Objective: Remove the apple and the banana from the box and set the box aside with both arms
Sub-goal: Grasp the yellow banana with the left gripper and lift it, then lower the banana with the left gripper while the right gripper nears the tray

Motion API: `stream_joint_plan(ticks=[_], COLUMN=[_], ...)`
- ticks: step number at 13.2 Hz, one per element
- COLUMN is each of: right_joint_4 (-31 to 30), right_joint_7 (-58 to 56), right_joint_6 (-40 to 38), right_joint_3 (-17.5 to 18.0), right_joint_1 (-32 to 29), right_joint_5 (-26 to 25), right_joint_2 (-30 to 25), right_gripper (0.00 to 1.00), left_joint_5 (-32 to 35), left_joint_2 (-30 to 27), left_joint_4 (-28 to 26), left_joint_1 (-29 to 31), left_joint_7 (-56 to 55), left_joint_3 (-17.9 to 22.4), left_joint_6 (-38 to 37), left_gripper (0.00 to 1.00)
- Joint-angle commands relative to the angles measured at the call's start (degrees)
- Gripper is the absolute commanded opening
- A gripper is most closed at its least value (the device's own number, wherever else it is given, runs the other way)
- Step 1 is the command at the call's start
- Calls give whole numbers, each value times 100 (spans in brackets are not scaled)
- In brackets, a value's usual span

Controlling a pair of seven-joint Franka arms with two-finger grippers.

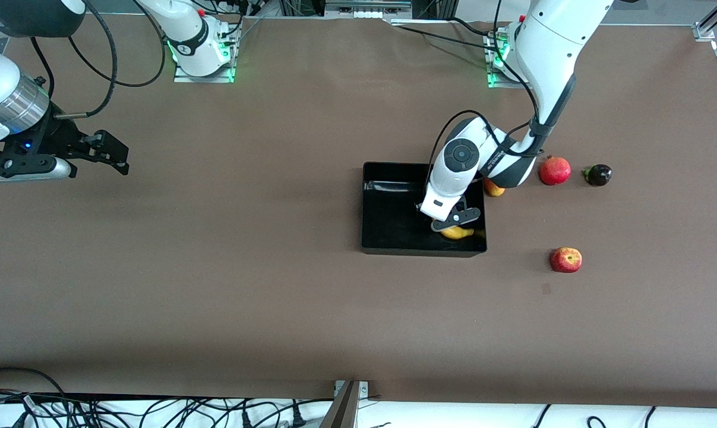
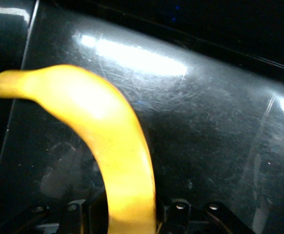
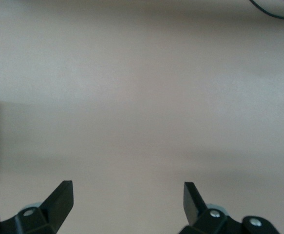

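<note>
My left gripper (image 1: pixel 453 223) inside the box (image 1: pixel 388 238) near its wall, fingers clamping the banana (image 2: pixel 112 146), my right gripper (image 3: pixel 127 200) waiting agape over bare counter (image 1: pixel 245 285), apple (image 1: pixel 565 260) outside the box.

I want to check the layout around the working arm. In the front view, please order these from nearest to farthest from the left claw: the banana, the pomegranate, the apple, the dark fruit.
The left claw is in the black tray.
1. Banana: in the claw, inside the tray.
2. Pomegranate and apple: too close to call; both outside the tray.
3. Dark fruit: beside the pomegranate, farthest.
</note>
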Motion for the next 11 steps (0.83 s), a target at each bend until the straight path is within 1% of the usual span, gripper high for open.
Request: stream_joint_plan(ticks=[1, 2, 4, 6, 7, 9, 10, 11], right_joint_4=[82, 82, 82, 82, 82, 82, 82, 82], right_joint_7=[2, 2, 2, 2, -7, -7, -7, -7], right_joint_6=[-55, -55, -46, -28, -20, -11, -11, -20], right_joint_3=[22, 22, 22, 22, 22, 22, 22, 22], right_joint_1=[-46, -46, -46, -46, -46, -46, -46, -46], right_joint_5=[30, 30, 30, 30, 21, 21, 21, 21], right_joint_2=[38, 38, 38, 38, 38, 38, 38, 38], right_gripper=[100, 100, 100, 100, 100, 100, 100, 100], left_joint_5=[41, -151, -975, -1478, -1515, -1498, -1419, -1279], left_joint_2=[-457, -686, -1029, -1189, -1198, -1216, -1216, -1198], left_joint_4=[136, 337, 960, 1829, 2242, 2702, 2756, 2739], left_joint_1=[56, 108, 310, 730, 1037, 1609, 1969, 2320], left_joint_7=[-136, -57, 773, 1688, 2154, 3382, 4076, 4797], left_joint_3=[-65, -65, -57, -22, -22, -4, 5, 74], left_joint_6=[-742, -1286, -2366, -3727, -4431, -5426, -5701, -5712], left_gripper=[0, 0, 0, 0, 0, 0, 0, 0])
